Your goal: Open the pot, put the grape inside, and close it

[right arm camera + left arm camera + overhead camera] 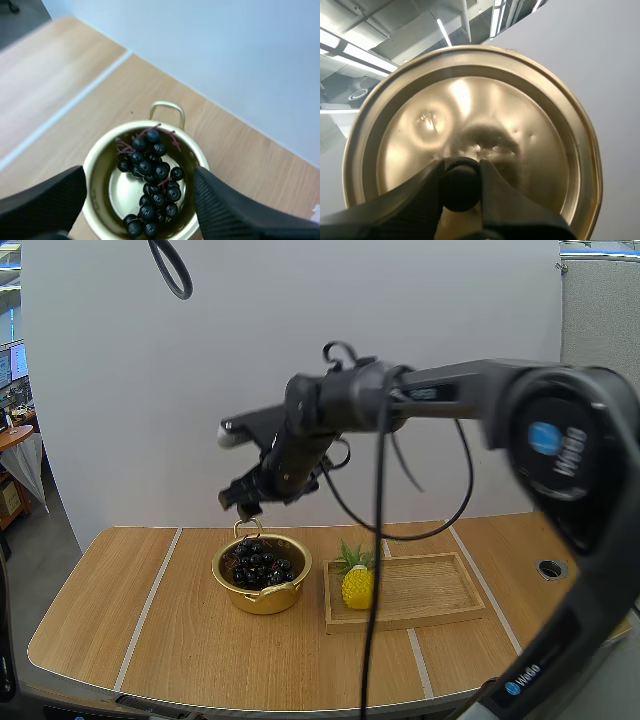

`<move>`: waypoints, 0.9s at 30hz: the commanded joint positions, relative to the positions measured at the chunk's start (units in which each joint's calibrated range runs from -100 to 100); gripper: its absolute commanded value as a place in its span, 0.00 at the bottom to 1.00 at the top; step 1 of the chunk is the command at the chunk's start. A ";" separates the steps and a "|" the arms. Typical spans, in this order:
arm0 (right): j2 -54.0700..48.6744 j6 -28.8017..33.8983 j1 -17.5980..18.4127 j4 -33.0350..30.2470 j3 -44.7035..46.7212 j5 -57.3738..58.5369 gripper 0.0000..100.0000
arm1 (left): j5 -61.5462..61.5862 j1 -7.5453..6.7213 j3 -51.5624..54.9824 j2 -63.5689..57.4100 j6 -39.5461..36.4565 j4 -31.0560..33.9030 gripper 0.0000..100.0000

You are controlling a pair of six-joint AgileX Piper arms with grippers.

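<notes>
A gold pot (261, 580) stands uncovered on the table, with a bunch of dark grapes (258, 565) lying inside it. My right gripper (246, 502) hangs just above the pot's far rim, open, with nothing between its fingers. From the right wrist view the grapes (150, 185) rest in the pot (95, 160) straight below the spread fingers (225, 210). My left gripper (461, 187) is shut on the black knob (460, 190) of the gold lid (470, 135), held up off the table.
A wooden tray (430, 590) lies right of the pot, with a small yellow pineapple (357, 582) standing at its left end. A round hole (551, 567) sits in the table at the far right.
</notes>
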 commanded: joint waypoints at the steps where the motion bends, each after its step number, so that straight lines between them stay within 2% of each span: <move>1: -9.97 0.00 0.02 0.67 0.05 6.73 1.00 | -2.17 -0.21 -0.44 -0.14 -0.31 0.79 0.00; 16: -39.08 0.97 0.02 0.80 0.63 28.23 1.00 | -2.17 -0.21 -0.44 -0.14 -0.31 0.79 0.00; 23: -54.53 1.17 0.02 0.80 9.13 31.10 1.00 | -2.17 -0.21 -0.44 -0.14 -0.31 0.79 0.00; 27: -61.75 2.71 0.02 -1.33 15.93 31.29 1.00 | -2.17 -0.21 -0.44 -0.14 -0.31 0.79 0.00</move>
